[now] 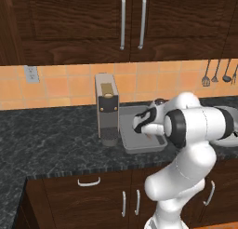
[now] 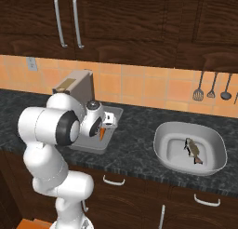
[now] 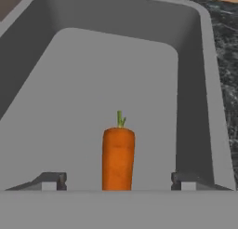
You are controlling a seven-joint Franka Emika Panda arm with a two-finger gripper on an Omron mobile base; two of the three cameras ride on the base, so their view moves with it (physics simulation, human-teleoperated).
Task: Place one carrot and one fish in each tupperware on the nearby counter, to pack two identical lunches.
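The long rectangular tupperware (image 3: 200, 84) lies just below my hand, and a carrot (image 3: 118, 156) with a short green stub sits inside it. My gripper (image 3: 118, 181) is open, its fingertips (image 3: 51, 180) well apart on either side of the carrot and not touching it. From the base, the gripper (image 2: 104, 125) hovers over this tray (image 2: 90, 145), where the carrot (image 2: 102, 133) shows as an orange tip. The tray (image 1: 139, 146) sits on the dark counter (image 1: 56, 139). The wider rounded tupperware (image 2: 162, 153) to the right holds a fish (image 2: 192, 151).
A tall grey coffee machine (image 1: 107, 109) stands right against the tray's left side. Kitchen utensils (image 2: 211, 88) hang on the tiled wall at the right. Dark wood cabinets (image 1: 130, 23) hang above, and drawers with silver handles (image 1: 88, 182) lie under the worktop.
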